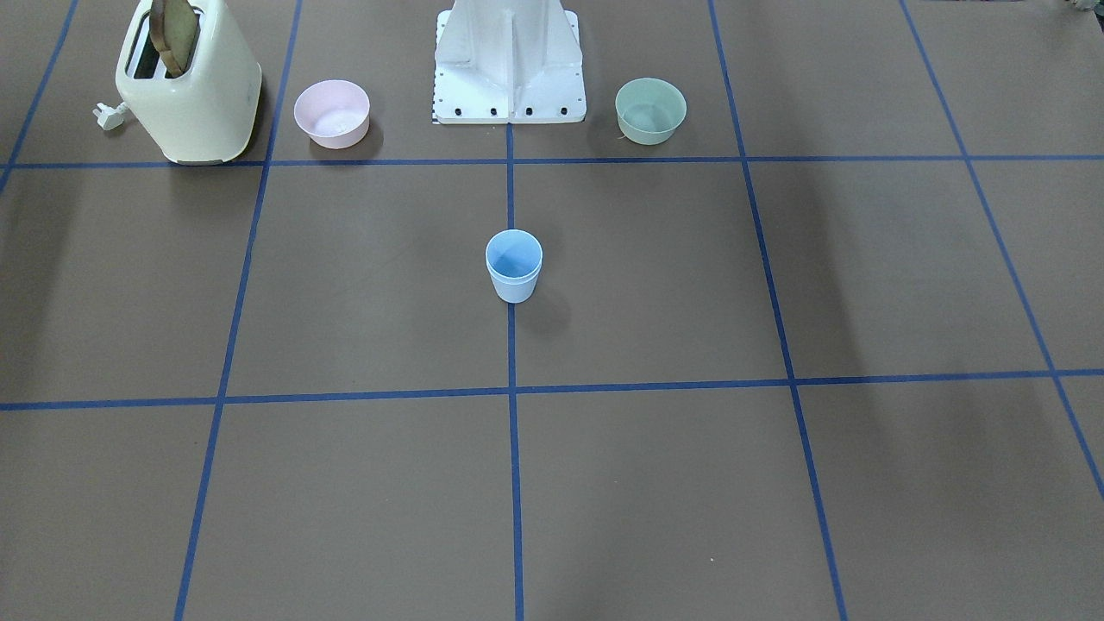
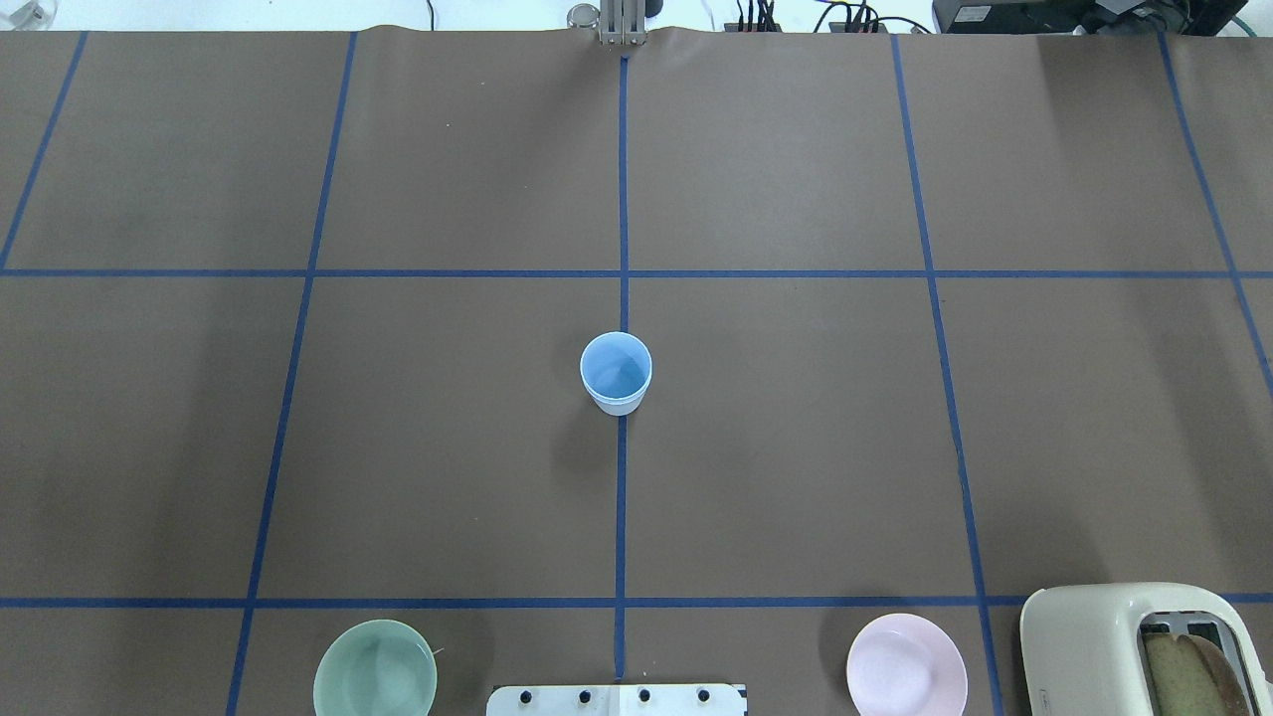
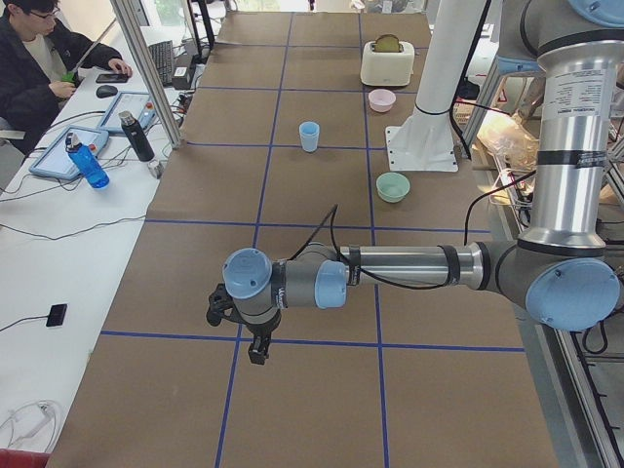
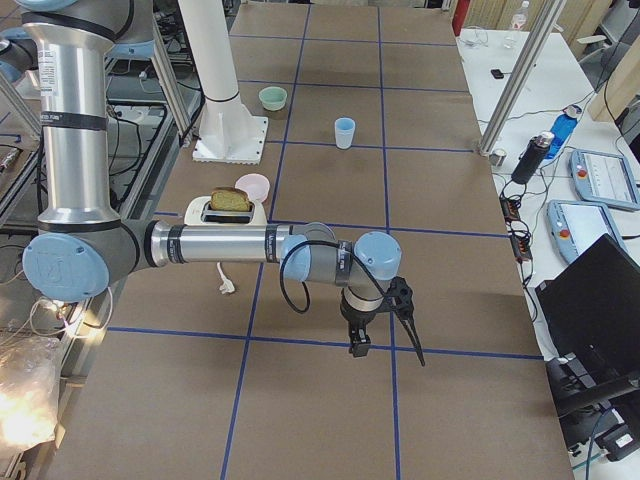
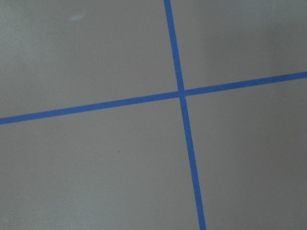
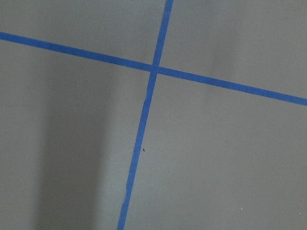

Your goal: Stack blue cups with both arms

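A pale-blue cup (image 1: pixel 514 269) stands upright on the centre tape line of the brown table, also in the overhead view (image 2: pixel 616 373) and both side views (image 3: pixel 309 136) (image 4: pixel 344 132). Only one cup shape shows; a step under its rim hints at a second cup nested inside, but I cannot tell. The left gripper (image 3: pixel 234 336) hangs low over the table's left end, far from the cup. The right gripper (image 4: pixel 388 350) hangs low over the right end, also far off. Whether either is open or shut I cannot tell. Both wrist views show only brown table and crossing blue tape.
A cream toaster (image 1: pixel 190 82) with a bread slice, a pink bowl (image 1: pixel 332 113), the white base pedestal (image 1: pixel 509 60) and a mint-green bowl (image 1: pixel 650 109) line the robot's side. An operator (image 3: pixel 39 58) sits at a side desk with bottles and tablets.
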`<state>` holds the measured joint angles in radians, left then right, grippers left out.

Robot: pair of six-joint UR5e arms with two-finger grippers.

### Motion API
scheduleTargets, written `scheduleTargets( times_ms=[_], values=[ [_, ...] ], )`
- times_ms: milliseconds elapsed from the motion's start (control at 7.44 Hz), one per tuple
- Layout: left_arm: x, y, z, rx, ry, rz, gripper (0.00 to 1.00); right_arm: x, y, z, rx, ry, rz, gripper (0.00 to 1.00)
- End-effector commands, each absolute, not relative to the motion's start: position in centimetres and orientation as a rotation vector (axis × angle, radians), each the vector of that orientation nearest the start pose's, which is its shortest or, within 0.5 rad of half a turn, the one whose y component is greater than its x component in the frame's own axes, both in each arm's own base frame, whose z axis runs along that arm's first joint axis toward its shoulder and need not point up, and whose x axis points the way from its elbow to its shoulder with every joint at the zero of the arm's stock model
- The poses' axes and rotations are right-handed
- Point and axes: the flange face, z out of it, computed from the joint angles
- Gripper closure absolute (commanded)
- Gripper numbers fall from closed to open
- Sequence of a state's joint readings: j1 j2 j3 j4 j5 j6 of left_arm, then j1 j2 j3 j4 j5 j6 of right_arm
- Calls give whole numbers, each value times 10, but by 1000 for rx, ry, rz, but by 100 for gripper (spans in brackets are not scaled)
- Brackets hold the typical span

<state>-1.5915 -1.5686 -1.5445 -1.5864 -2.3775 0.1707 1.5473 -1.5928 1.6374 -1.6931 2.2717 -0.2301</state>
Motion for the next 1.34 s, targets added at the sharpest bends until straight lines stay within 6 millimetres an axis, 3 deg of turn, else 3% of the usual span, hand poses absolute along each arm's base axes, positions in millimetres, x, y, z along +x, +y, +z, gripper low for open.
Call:
scheduleTargets(
  times_ms=[0,1209],
  values=[
    [-73,-485,672,63,805,135,1,58,-479,653,12,-705,-219,0],
    [-72,-484,676,53,798,133,1,58,-478,661,-4,-706,-213,0]
  ],
)
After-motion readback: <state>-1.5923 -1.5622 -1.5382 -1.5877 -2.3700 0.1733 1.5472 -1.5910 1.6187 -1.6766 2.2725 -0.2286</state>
